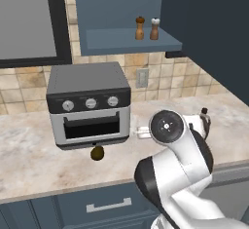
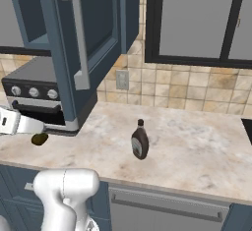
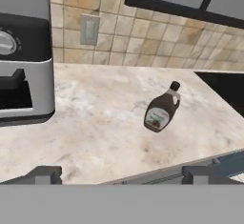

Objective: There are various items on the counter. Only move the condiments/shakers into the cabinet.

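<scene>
Syrup bottle (image 3: 162,111), label writing unreadable

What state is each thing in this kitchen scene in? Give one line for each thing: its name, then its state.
Brown-topped shaker: upright on the cabinet shelf.
White-topped shaker: upright on the shelf, beside the other.
Syrup bottle: upright on the counter, cap on.
Fruit: on the counter before the toaster oven.
Cabinet: door open.
Toaster oven: door shut.
Gripper: open, empty.
</scene>
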